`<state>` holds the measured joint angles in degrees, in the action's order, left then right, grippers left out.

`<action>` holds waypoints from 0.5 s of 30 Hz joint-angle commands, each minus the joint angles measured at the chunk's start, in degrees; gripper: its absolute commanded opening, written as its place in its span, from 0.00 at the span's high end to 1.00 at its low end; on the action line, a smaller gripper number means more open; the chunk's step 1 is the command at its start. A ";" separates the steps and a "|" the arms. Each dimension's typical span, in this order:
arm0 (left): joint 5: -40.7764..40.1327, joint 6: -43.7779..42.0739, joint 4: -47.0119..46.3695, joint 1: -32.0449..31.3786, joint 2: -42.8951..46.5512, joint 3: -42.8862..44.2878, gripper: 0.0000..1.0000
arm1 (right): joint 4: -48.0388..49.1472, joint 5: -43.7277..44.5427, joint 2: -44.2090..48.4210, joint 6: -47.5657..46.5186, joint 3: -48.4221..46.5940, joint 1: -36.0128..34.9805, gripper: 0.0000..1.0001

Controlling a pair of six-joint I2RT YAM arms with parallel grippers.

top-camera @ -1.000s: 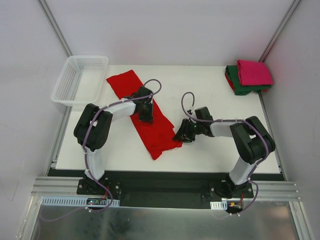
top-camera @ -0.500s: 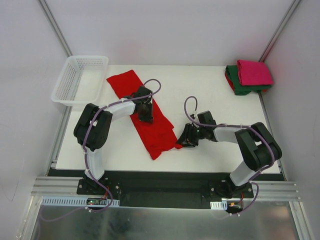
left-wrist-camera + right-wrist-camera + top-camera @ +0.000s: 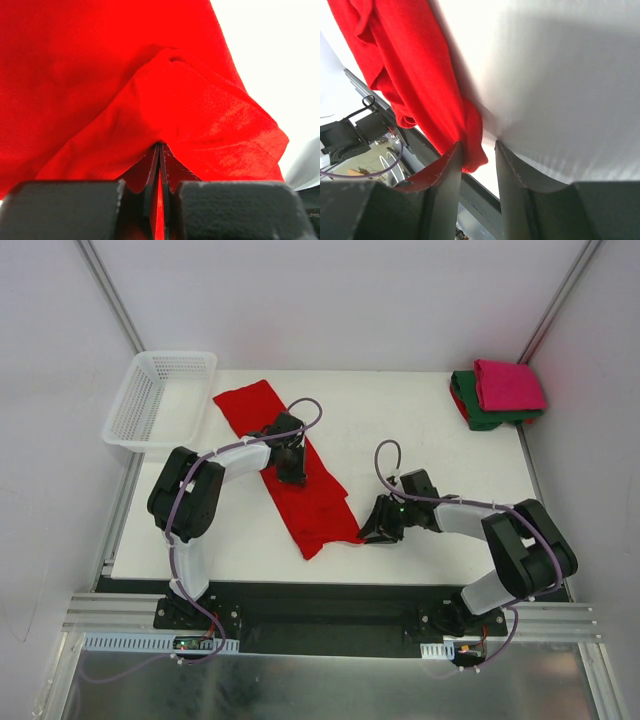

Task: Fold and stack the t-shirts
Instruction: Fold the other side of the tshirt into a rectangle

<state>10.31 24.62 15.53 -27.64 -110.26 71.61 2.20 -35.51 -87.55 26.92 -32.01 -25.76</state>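
Lying diagonally: soft red t-shirt (image 3: 320, 505), long narrow strip, end rumpled.

White mesh basket (image 3: 135, 405), apparently partly off the table's (image 3: 420, 430) far-left corner.

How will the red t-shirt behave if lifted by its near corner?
Probably floppy: the red t-shirt bunches into soft folds where the shut left gripper pinches it. Lifted, it would likely drape, not rise whole. The hem at the open right gripper looks thin and might slip.
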 commanded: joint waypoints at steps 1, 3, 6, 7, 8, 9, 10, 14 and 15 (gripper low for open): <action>-1.69 0.08 0.47 1.18 -1.01 0.72 1.00 | -6.50 3.43 3.16 -1.34 1.77 -0.43 0.64; -1.61 -0.01 0.47 1.18 -1.01 0.63 1.00 | -8.25 4.04 4.48 -1.86 1.95 -0.52 0.64; -1.78 -0.01 0.47 1.18 -1.01 0.46 1.00 | -12.19 5.88 7.65 -3.53 1.51 -0.43 0.64; -1.61 0.07 0.47 1.10 -1.01 0.37 1.00 | -13.43 6.50 8.53 -4.23 0.99 -0.43 0.64; -1.60 0.08 0.47 1.18 -0.93 0.37 1.00 | -16.14 7.29 10.45 -4.76 0.64 -0.43 0.64; -1.78 0.08 0.47 1.18 -0.92 0.37 1.00 | -17.48 9.21 11.34 -6.07 0.20 -0.35 0.64; -1.69 0.08 0.47 1.10 -0.92 0.19 1.00 | -18.45 10.53 12.48 -6.70 -0.68 -0.26 0.64; -1.87 0.16 0.38 1.18 -0.66 0.10 1.00 | -19.69 16.16 14.60 -8.28 -2.52 0.27 0.62; -1.78 0.16 0.38 1.10 -0.66 0.10 1.00 | -18.99 16.34 13.90 -8.46 -2.88 0.71 0.62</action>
<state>10.28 24.67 15.46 -27.62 -110.26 71.59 -13.85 -25.19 -74.30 21.71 -31.42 -25.74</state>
